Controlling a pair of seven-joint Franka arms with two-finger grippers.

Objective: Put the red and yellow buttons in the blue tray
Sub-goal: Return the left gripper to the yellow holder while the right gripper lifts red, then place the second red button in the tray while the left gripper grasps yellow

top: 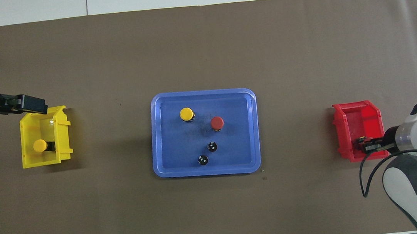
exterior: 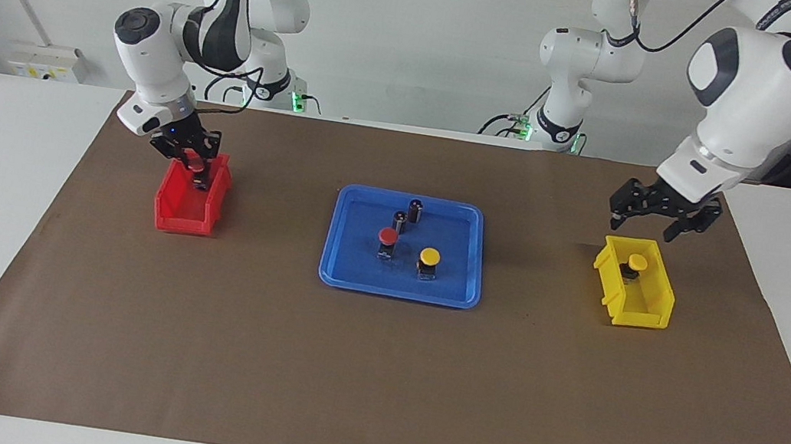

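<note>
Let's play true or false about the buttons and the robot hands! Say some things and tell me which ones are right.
1. The blue tray holds one red button and one yellow button. True.
2. The yellow bin is empty. False: a yellow-capped button sits in it.
3. The right hand is shut on a red-capped button at the red bin. True.
4. The left hand holds a button. False: it is open, over the yellow bin.
</note>
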